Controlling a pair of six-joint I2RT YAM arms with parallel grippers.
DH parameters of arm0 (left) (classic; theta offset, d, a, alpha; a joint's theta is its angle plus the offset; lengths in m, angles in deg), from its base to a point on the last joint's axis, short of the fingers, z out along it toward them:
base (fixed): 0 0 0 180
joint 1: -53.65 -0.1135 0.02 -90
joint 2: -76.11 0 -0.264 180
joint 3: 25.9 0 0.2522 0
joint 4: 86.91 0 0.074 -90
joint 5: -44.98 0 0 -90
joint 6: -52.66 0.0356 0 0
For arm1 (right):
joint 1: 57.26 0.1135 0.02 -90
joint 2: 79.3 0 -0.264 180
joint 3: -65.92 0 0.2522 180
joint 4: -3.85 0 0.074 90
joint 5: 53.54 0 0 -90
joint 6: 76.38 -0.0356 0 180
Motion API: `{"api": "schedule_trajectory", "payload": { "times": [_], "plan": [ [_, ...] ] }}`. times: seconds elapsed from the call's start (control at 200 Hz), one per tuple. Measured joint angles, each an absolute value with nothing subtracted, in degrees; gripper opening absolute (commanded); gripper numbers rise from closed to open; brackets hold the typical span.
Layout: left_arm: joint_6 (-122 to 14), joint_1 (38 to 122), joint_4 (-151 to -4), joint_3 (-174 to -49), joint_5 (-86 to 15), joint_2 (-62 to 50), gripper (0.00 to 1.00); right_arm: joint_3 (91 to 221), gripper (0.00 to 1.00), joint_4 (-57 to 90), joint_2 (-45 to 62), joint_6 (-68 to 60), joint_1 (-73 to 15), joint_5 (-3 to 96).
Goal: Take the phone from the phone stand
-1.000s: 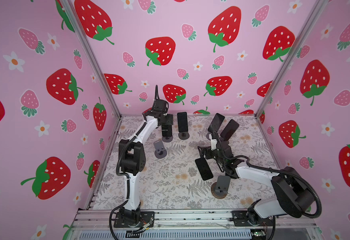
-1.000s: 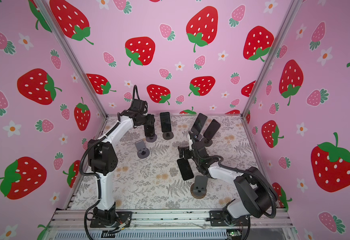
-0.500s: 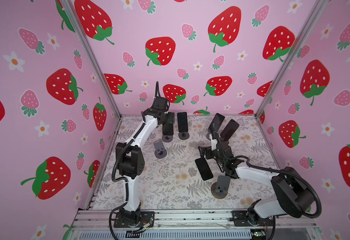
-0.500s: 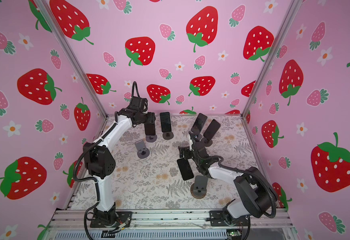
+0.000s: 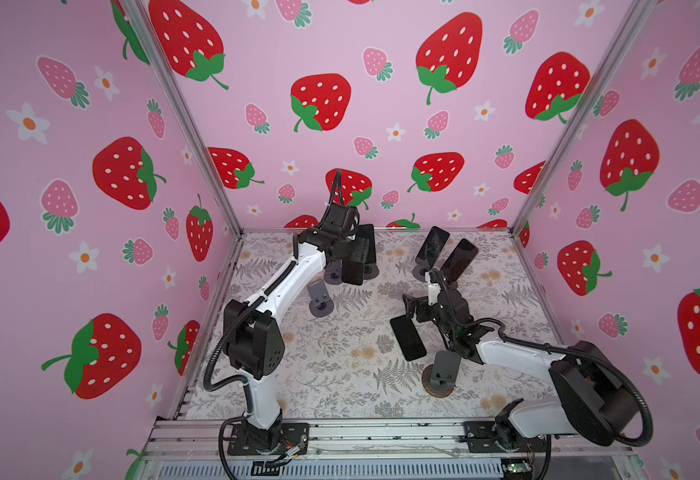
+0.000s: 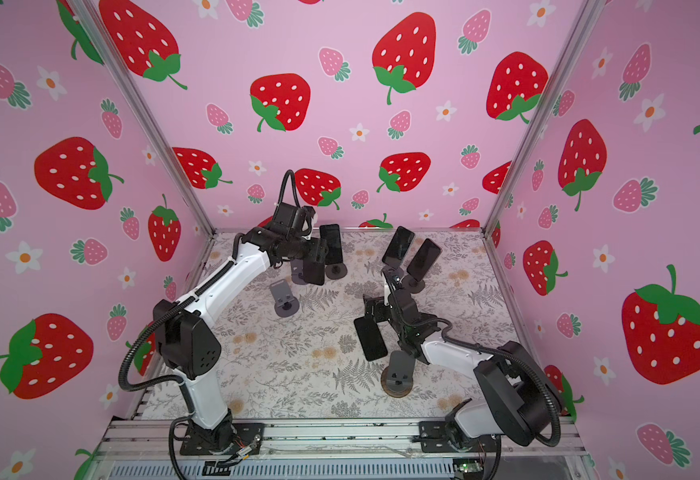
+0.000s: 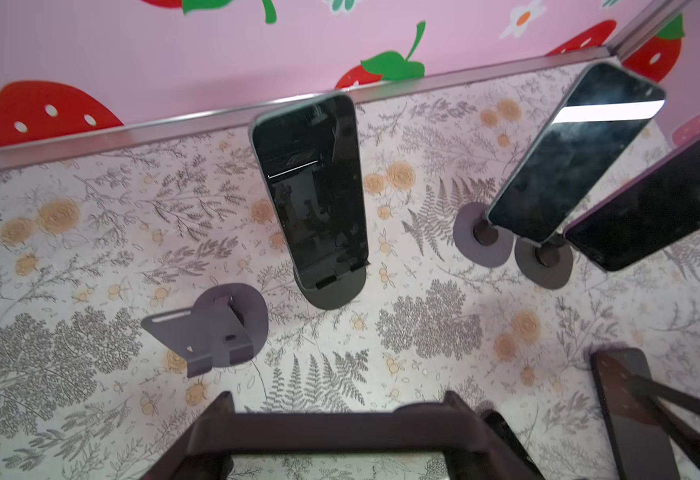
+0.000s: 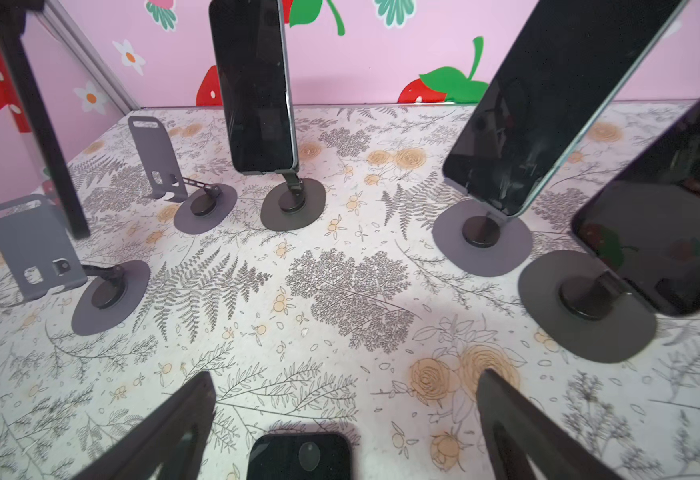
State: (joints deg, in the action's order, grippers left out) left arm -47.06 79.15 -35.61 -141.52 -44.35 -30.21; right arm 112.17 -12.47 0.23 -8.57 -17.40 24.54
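Left end effector (image 7: 338, 399) clamped on dark phone (image 6: 314, 271); phone upright, held in air, clear of empty phone stand (image 7: 215, 328) just beside it. Right end effector (image 8: 346, 376) spread wide, empty, above second phone (image 8: 298, 457) lying flat on desk (image 5: 340, 353).
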Motion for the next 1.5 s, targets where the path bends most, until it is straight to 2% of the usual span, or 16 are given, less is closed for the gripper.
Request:
{"api": "schedule_trajectory", "payload": {
  "times": [0.23,0.735,1.086,1.501],
  "plan": [
    [-48.0,81.84,-36.25,-133.28,-43.96,-25.93,0.56,111.14,1.0,-13.28,-1.76,-8.83,-17.4,18.88],
    [-50.99,89.16,-34.41,-114.75,-45.16,-17.88,0.56,110.44,1.0,-13.63,-1.91,-9.97,-17.4,15.67],
    [-61.94,88.94,-33.84,-96.91,-52.04,-1.58,0.56,111.29,1.0,-12.32,-0.34,-10.21,-17.4,14.4],
    [-68.68,88.24,-31.9,-89.96,-57.09,-2.37,0.57,112.3,1.0,-11.6,1.11,-10.12,-17.4,15.45]
  ]
}}
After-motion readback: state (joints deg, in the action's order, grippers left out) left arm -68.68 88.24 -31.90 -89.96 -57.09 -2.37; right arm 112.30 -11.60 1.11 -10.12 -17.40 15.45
